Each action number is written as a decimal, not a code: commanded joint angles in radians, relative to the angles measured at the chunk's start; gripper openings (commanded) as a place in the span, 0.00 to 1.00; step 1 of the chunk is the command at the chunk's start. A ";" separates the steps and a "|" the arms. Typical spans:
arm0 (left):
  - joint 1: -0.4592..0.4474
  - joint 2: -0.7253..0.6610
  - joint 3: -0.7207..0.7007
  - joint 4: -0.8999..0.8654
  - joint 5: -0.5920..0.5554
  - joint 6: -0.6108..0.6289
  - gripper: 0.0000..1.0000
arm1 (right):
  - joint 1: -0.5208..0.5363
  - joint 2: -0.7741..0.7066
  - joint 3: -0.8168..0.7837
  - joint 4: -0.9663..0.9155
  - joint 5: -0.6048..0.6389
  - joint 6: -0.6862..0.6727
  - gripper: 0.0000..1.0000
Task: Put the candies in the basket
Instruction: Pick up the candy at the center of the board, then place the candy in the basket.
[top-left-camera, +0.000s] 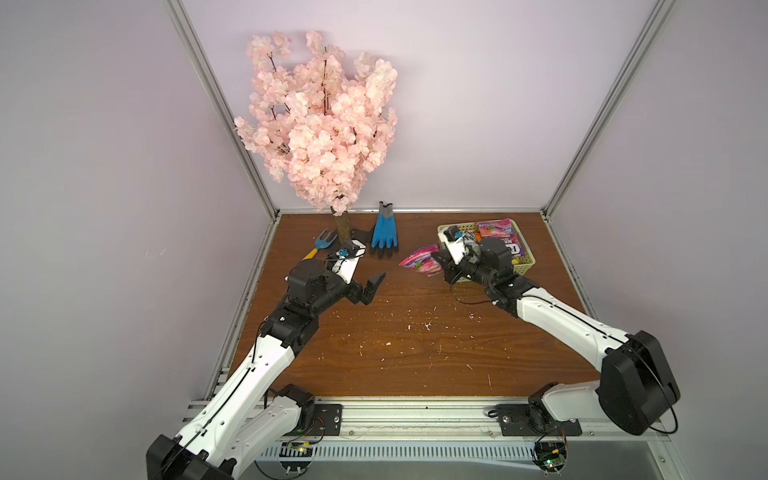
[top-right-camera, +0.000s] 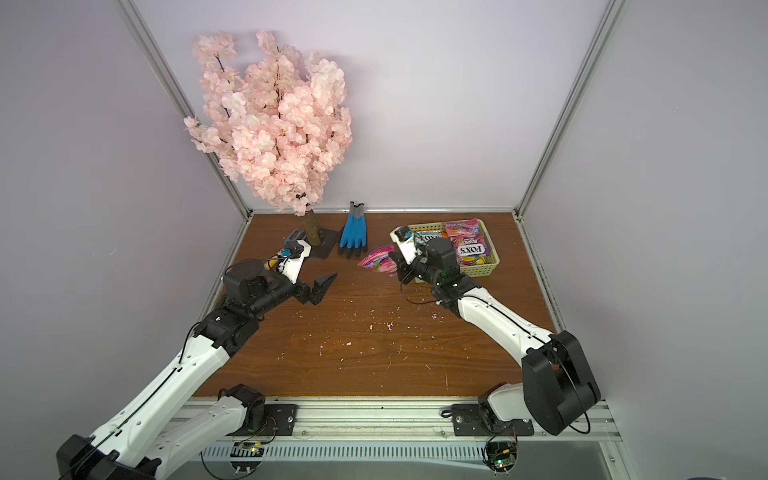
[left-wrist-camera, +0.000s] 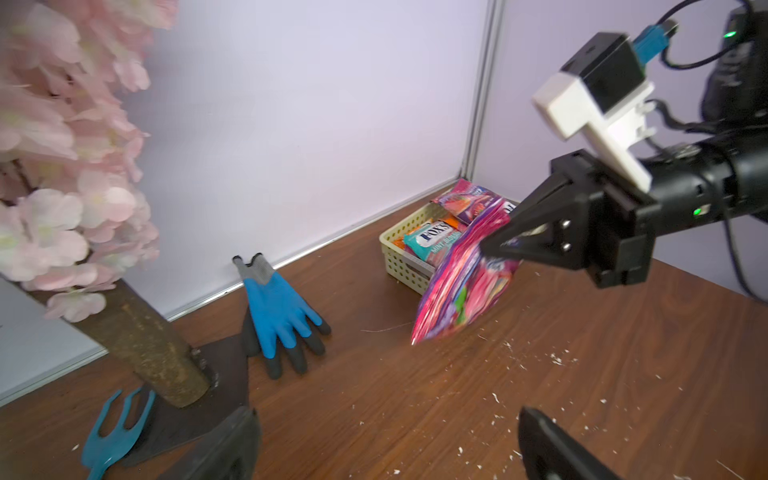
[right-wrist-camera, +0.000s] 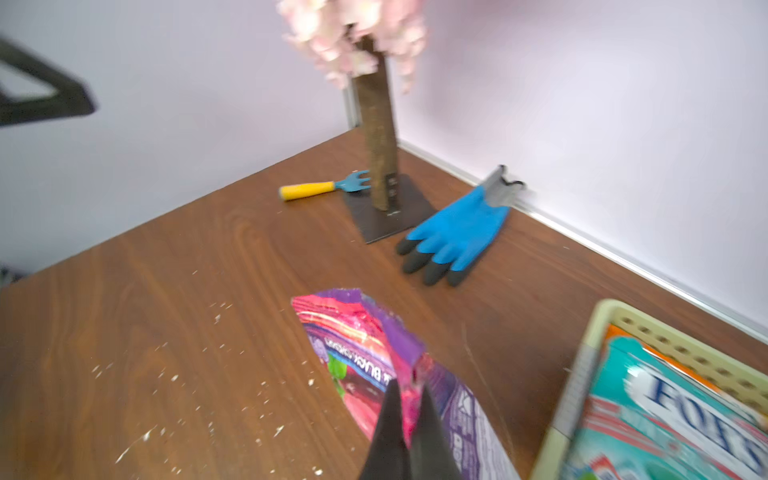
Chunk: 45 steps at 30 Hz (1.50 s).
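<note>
Plainly, teal packet (left-wrist-camera: 434, 241) in basket (left-wrist-camera: 401, 266) reads "FOX'S".

A brown wood-grain table (top-left-camera: 415, 365) is strewn with white flecks (top-left-camera: 426, 326). On it are set a blossom tree's dark base plate (right-wrist-camera: 399, 226), a blue hand fork (top-left-camera: 323, 243), a blue glove (top-left-camera: 384, 235) and, well apart, the basket (top-left-camera: 525, 261).

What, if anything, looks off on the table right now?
White flecks are scattered across the middle of the table, like debris. The purple packet pinched in the right gripper hangs crumpled, outside the basket.
</note>
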 joint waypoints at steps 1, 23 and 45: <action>-0.009 -0.001 0.000 0.039 -0.113 -0.075 1.00 | -0.078 0.007 0.116 -0.098 0.082 0.097 0.00; -0.009 0.002 -0.029 -0.034 -0.157 -0.028 1.00 | -0.337 0.564 0.529 -0.345 -0.045 0.377 0.00; -0.009 0.002 -0.205 0.274 -0.297 -0.122 1.00 | -0.337 0.196 0.291 -0.328 0.049 0.248 0.71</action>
